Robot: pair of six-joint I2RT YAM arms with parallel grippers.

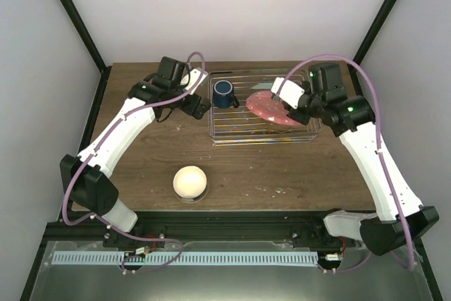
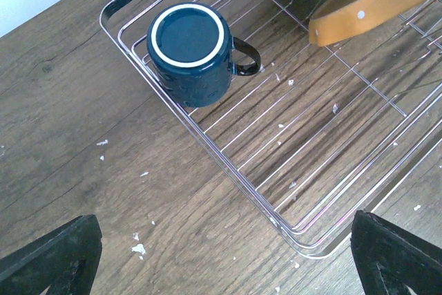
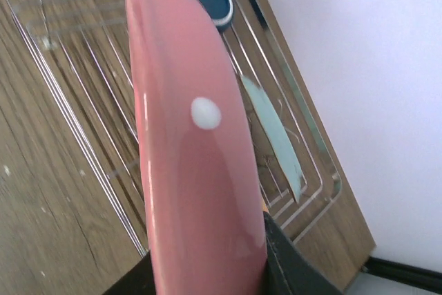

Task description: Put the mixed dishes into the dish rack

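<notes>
The chrome wire dish rack (image 1: pixel 213 132) lies at the back middle of the table. A dark blue mug (image 1: pixel 224 94) stands upside down in its left far corner (image 2: pixel 190 50). My right gripper (image 1: pixel 291 103) is shut on the rim of a pink-red plate with white dots (image 3: pixel 197 170), holding it tilted over the rack's right half (image 1: pixel 271 107). A mint-green plate (image 3: pixel 273 136) stands on edge in the rack beyond it. My left gripper (image 2: pixel 224 267) hangs open and empty over the table by the rack's left side. A cream-white bowl (image 1: pixel 189 182) sits upright on the table in front.
Rack wires (image 2: pixel 207 143) run just ahead of the left fingers (image 2: pixel 52 257). In the left wrist view another dotted plate, an orange one, stands in the rack. Small white crumbs (image 2: pixel 138 248) lie on the wooden table (image 1: pixel 141 167). Black frame posts and white walls close in the back.
</notes>
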